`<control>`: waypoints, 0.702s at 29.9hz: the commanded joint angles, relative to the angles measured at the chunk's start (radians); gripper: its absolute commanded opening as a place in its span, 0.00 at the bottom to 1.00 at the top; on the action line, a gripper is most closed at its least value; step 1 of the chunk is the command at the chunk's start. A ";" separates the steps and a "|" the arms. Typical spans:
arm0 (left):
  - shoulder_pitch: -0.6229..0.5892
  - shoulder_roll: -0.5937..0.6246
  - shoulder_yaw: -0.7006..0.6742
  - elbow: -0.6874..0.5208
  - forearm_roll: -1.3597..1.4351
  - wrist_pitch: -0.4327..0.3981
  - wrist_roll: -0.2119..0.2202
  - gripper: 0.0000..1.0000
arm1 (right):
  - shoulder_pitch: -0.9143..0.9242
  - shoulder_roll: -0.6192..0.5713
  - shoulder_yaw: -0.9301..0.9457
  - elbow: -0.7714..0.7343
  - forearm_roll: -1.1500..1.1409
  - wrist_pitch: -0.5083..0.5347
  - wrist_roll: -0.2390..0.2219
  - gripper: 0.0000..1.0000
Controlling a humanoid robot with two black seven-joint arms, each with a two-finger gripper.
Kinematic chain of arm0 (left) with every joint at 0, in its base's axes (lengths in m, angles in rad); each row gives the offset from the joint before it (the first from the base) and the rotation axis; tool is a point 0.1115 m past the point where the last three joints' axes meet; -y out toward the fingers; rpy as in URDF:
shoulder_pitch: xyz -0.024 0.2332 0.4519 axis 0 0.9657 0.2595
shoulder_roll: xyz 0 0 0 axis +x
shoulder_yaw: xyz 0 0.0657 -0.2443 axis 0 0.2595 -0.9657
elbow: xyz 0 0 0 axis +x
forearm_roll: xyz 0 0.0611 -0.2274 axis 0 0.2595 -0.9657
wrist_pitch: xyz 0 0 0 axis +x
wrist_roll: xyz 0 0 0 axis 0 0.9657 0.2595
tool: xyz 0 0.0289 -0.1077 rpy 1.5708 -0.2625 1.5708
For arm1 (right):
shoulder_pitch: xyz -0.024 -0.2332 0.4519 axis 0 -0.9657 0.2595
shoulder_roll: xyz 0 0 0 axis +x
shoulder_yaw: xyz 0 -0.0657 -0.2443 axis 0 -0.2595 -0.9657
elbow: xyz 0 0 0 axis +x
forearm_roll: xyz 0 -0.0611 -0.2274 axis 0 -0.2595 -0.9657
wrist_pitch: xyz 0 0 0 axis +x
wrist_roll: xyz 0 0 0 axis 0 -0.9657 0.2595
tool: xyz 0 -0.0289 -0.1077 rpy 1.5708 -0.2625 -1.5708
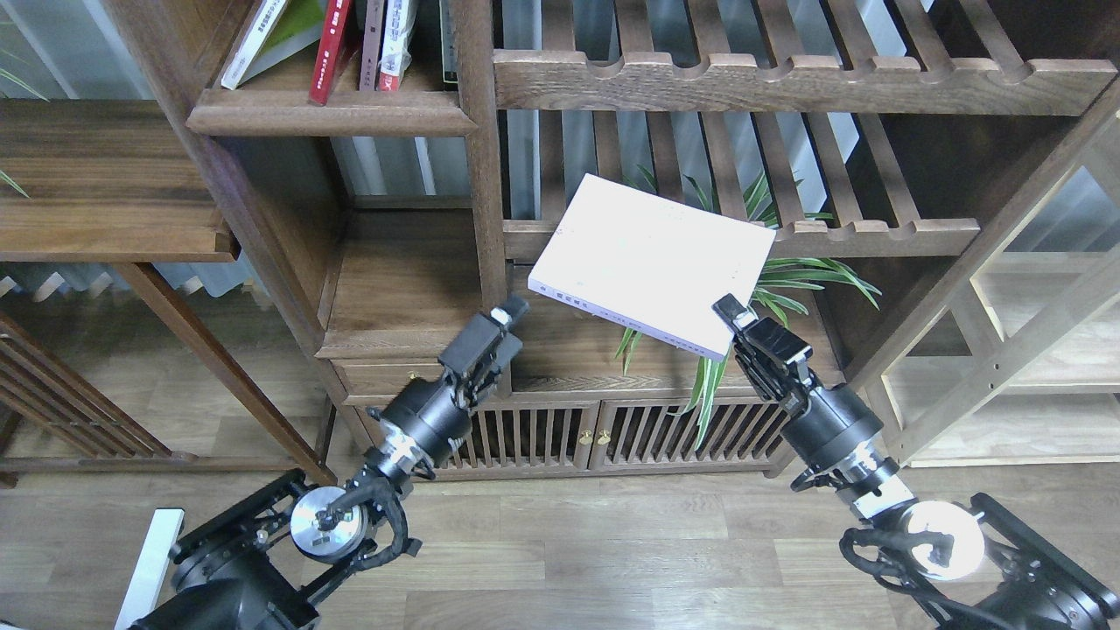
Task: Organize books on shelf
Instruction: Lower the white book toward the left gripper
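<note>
My right gripper (pixel 729 317) is shut on the lower right corner of the thin white-lavender book (pixel 652 262). It holds the book tilted in the air in front of the slatted shelves. My left gripper (pixel 507 313) is empty and sits near the upright post, left of the book; its fingers cannot be told apart. The red book (pixel 331 51) stands on the solid shelf (pixel 332 115) at the upper left. A thin white and yellow-green book (pixel 262 33) leans beside it, with a few other books (pixel 385 44).
Slatted shelves with scalloped rails (pixel 787 83) fill the upper right. A green plant (pixel 787 280) is behind the held book. A low cabinet with slatted doors (pixel 560 437) stands below. An open wooden compartment (pixel 411 280) lies left of the post.
</note>
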 commanded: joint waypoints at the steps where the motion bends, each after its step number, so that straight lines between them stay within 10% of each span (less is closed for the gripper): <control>1: -0.018 0.000 0.002 0.003 -0.002 0.000 -0.007 0.98 | -0.001 0.001 -0.001 0.000 -0.002 0.000 0.000 0.01; 21: -0.100 0.000 0.043 0.012 -0.066 0.000 -0.008 0.98 | 0.061 0.093 -0.113 0.000 -0.011 0.000 -0.001 0.01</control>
